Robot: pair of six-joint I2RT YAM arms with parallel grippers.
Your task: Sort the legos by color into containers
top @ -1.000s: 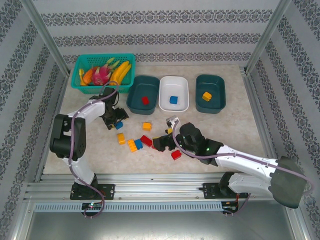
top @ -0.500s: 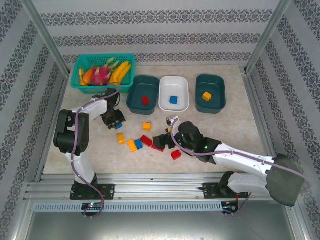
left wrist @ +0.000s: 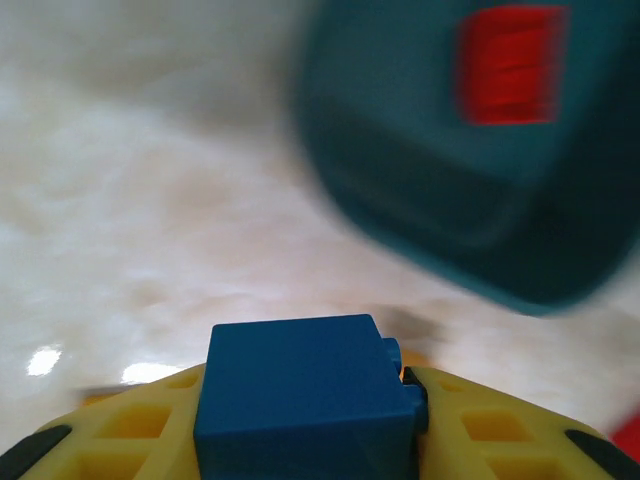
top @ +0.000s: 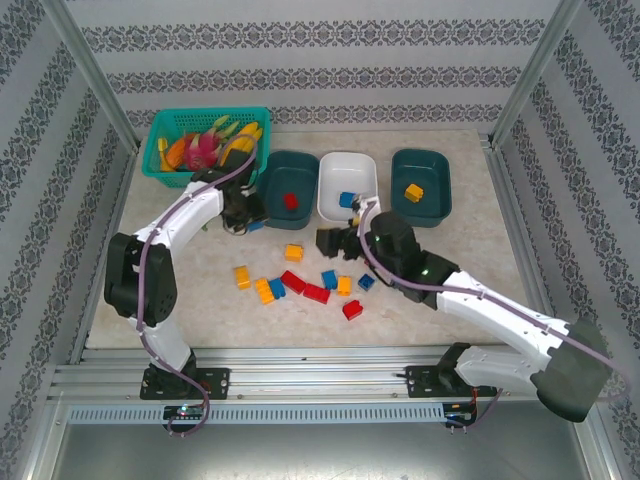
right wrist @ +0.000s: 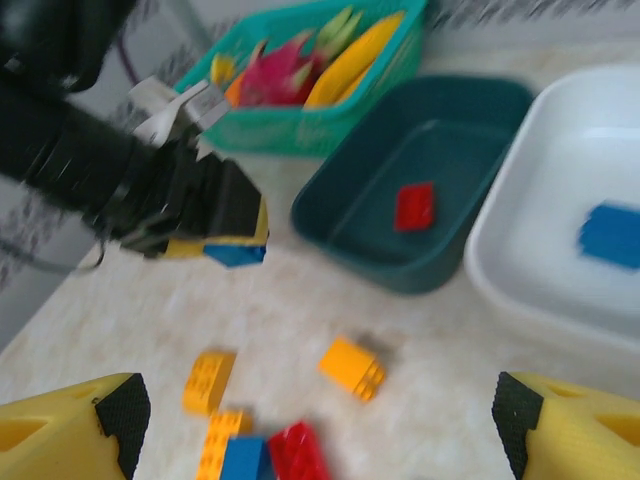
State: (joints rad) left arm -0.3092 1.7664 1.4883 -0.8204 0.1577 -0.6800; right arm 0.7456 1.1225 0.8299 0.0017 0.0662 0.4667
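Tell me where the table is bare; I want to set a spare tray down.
Bare: the table between the right teal tray and its right edge. Crowded: the middle, strewn with loose legos, and the back left corner, taken by the mesh basket.

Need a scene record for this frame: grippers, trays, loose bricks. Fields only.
left gripper: shut on a blue lego, next to the left teal tray
right gripper: open, nothing between the fingers, near the white tray
left teal tray: one red lego
white tray: a second blue lego
right teal tray: one yellow-orange lego
loose legos: about ten on the table, colors mixed
mesh basket: toy fruit, back left
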